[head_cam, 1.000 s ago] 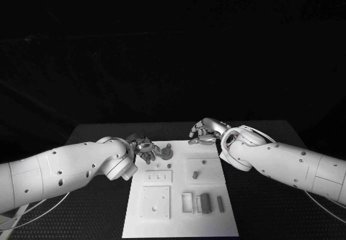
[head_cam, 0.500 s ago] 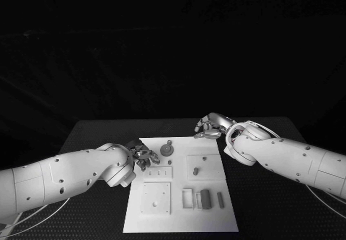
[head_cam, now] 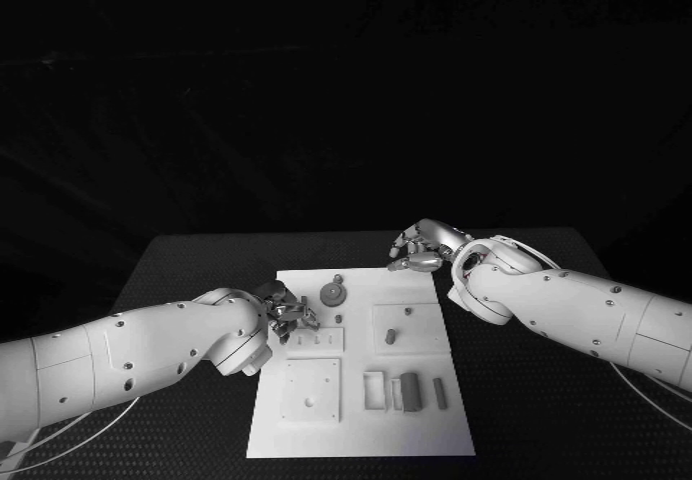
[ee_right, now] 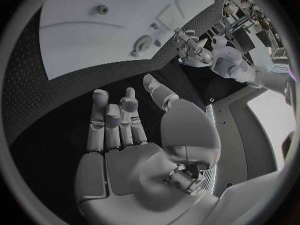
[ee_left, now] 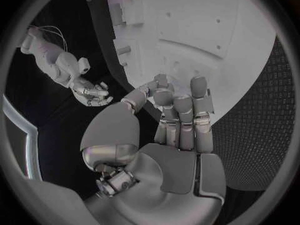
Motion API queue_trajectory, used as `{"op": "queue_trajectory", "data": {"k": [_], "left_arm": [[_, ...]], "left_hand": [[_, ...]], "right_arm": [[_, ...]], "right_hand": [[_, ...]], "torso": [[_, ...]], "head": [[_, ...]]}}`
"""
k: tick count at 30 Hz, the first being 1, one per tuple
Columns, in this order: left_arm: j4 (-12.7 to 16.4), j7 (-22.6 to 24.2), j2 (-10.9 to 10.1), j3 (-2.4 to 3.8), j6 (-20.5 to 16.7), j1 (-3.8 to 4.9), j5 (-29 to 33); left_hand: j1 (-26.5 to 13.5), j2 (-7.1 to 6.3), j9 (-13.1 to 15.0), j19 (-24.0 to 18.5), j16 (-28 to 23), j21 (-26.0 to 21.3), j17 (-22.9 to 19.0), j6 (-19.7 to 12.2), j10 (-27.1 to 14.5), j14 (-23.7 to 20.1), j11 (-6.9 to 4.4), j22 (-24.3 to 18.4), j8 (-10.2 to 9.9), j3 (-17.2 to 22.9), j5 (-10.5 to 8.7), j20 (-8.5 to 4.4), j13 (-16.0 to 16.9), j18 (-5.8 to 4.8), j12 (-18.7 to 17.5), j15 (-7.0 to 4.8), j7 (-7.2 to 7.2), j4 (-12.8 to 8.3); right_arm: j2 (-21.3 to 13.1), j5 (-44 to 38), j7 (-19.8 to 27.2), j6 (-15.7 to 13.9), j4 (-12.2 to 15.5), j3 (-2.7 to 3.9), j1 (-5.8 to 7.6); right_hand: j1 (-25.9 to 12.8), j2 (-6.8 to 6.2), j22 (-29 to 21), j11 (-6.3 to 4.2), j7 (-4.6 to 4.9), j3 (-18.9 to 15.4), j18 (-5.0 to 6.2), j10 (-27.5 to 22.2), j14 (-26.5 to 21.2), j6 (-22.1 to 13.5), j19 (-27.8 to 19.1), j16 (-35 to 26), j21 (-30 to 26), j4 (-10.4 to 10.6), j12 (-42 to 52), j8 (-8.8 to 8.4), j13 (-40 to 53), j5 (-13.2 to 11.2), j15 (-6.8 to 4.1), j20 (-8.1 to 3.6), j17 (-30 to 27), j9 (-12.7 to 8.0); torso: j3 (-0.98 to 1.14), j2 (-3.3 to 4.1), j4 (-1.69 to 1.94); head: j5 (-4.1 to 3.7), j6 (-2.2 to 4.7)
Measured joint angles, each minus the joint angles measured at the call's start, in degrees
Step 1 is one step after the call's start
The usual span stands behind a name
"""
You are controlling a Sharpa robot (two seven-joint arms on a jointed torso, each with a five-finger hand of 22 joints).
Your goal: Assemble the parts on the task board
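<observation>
Head view first: I find the task board [head_cam: 364, 420] lying on the black table [head_cam: 188, 262] between the two arms. My left hand [head_cam: 287, 312] sits at the board's left edge, fingers curled together; in the left wrist view its fingertips [ee_left: 164, 82] bunch against the thumb around what looks like a small grey piece, though I cannot tell for certain that anything is gripped. Just beyond that hand, toward the board's far end, a round gear-like part [head_cam: 333, 293] stands on the board with a small peg [head_cam: 340, 319] near it. Further from the hand, toward the board's middle, a short cylindrical part [head_cam: 389, 338] stands upright in a square recessed plate. Several long bar-shaped parts [head_cam: 411, 392] lie side by side at the board's near end, well apart from both hands.

My right hand [head_cam: 421, 247] hangs off the board's far right corner, not touching it. Right wrist view shows its fingers [ee_right: 109, 120] loosely extended and apart over the table (nothing in them, palm bare)
</observation>
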Motion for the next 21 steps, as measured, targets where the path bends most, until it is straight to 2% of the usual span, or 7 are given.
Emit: {"op": "queue_trajectory", "data": {"k": [7, 9, 21], "left_arm": [[-0.5, -0.9, 0.7, -0.01, 0.0, -0.73, -2.1], [-0.6, -1.2, 0.8, -0.01, 0.0, -0.9, -2.7], [-0.9, -2.3, 1.2, -0.01, 0.4, -1.27, -5.4]], "left_hand": [[0.0, 0.0, 0.0, 0.0, 0.7, 0.0, -0.6, 0.0, 0.0, 0.0, 0.0, 0.2, -0.3, -0.1, 0.2, 0.0, 0.3, 0.0, 0.5, 0.0, 0.03, -0.1], [0.0, 0.0, 0.0, 0.0, 1.0, 0.0, -0.8, 0.0, 0.0, 0.0, 0.0, 0.3, -0.3, -0.1, -0.26, 0.0, 0.3, 0.0, 0.6, 0.0, 0.03, -0.1], [-0.1, -0.07, 0.0, 0.4, 1.6, 0.0, -1.5, 0.3, 0.0, 0.2, 0.0, 0.4, -0.7, -0.1, -1.15, -0.22, 0.3, 0.0, 1.0, -0.22, -0.1, -0.1]], "right_arm": [[-0.1, 0.0, 0.0, 0.0, 0.0, 0.01, 0.0], [-0.1, 0.0, 0.0, 0.0, 0.0, 0.01, 0.0], [-0.1, 0.1, 0.0, 0.0, 0.1, 0.01, 0.0]], "right_hand": [[0.0, 0.0, 0.0, 0.0, 0.04, 0.0, -0.02, 0.0, -0.1, 0.0, 0.0, 0.0, 0.0, 0.0, 0.0, 0.0, 0.0, 0.0, 0.08, 0.0, 0.0, 0.0], [0.0, 0.0, 0.0, 0.0, 0.04, 0.0, -0.02, 0.0, -0.1, 0.0, 0.0, 0.0, 0.0, 0.0, 0.0, 0.0, 0.0, 0.0, 0.08, 0.0, 0.0, 0.0], [0.0, 0.0, 0.0, 0.0, 0.04, 0.0, -0.03, 0.0, -0.1, 0.0, 0.0, 0.0, 0.0, 0.0, 0.0, 0.0, 0.0, 0.0, 0.11, 0.0, 0.0, 0.0]], "torso": [[0.04, 0.0, -0.01], [0.03, 0.0, -0.01], [0.07, 0.03, -0.05]], "head": [[-0.08, -0.25], [-0.08, -0.29], [-0.19, -0.62]]}}
